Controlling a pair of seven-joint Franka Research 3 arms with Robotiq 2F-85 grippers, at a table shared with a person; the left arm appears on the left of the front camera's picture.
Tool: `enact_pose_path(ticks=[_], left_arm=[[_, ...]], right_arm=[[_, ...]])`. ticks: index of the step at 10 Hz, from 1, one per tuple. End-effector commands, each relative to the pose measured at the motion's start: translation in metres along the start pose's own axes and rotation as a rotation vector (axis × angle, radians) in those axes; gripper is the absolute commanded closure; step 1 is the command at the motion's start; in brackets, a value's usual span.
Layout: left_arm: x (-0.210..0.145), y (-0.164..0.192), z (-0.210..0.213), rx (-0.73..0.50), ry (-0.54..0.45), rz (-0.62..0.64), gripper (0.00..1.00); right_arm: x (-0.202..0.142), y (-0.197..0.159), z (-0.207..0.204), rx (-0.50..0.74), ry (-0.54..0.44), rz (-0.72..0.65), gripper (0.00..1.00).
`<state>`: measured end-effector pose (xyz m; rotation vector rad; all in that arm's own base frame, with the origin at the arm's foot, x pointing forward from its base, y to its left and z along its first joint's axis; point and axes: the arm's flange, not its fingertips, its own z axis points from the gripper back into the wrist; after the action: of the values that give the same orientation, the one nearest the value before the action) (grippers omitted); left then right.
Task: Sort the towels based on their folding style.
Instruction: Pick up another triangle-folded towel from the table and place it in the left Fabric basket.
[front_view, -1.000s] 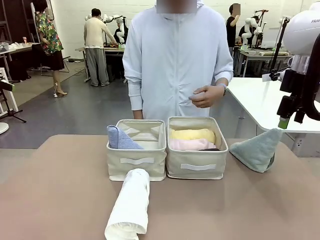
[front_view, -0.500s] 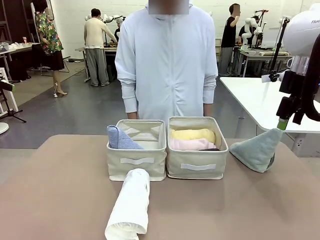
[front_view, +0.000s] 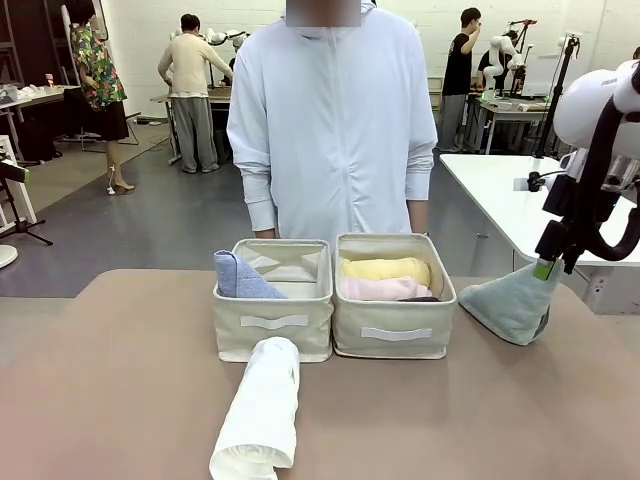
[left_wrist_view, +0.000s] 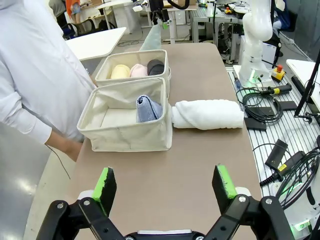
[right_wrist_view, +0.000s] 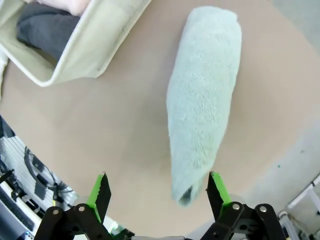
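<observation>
While sage-green terry cone towel lies outside beige fabric bins, right gripper hovers over it, jaws spread to straddle; left gripper spread, empty.

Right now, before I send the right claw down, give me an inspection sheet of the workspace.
Surface: brown tabletop, flat.
Job's things: white rolled terry towel on the table in front of the left beige fabric bin; sage-green terry cone towel on the table right of the right beige fabric bin; lavender-blue terry cone towel in the left bin; yellow rolled terry towel, pink rolled terry towel and dark grey rolled terry towel in the right bin.
Clutter: nothing seen.
Claws: right claw open over the sage-green towel, not gripping; left claw open, empty, short of the bins.
Cables: black cables loose beside the table.
Surroundings: person in a pale shirt behind the bins; white side table.
</observation>
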<state>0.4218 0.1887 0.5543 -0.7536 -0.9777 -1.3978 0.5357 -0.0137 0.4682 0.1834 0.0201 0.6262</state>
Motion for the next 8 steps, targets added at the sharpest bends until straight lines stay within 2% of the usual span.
enact_pose_path(ticks=[1, 5, 6, 7, 8], left_arm=[[0.001, 0.001, 0.001, 0.013, -0.006, -0.009, 0.0], [0.001, 0.001, 0.001, 0.013, -0.006, -0.009, 0.0], [0.001, 0.001, 0.001, 0.013, -0.006, -0.009, 0.0], [0.001, 0.001, 0.001, 0.013, -0.006, -0.009, 0.0], [0.001, 0.001, 0.001, 0.013, -0.006, -0.009, 0.0]], right_arm=[[0.014, -0.01, -0.009, 0.023, 0.019, 0.005, 0.0], [0.028, -0.024, -0.025, 0.013, 0.038, 0.003, 0.0], [0.027, -0.026, -0.024, 0.01, 0.036, -0.003, 0.59], [0.026, -0.027, -0.023, 0.015, 0.038, -0.016, 0.6], [0.026, -0.027, -0.023, 0.026, 0.036, -0.027, 1.0]])
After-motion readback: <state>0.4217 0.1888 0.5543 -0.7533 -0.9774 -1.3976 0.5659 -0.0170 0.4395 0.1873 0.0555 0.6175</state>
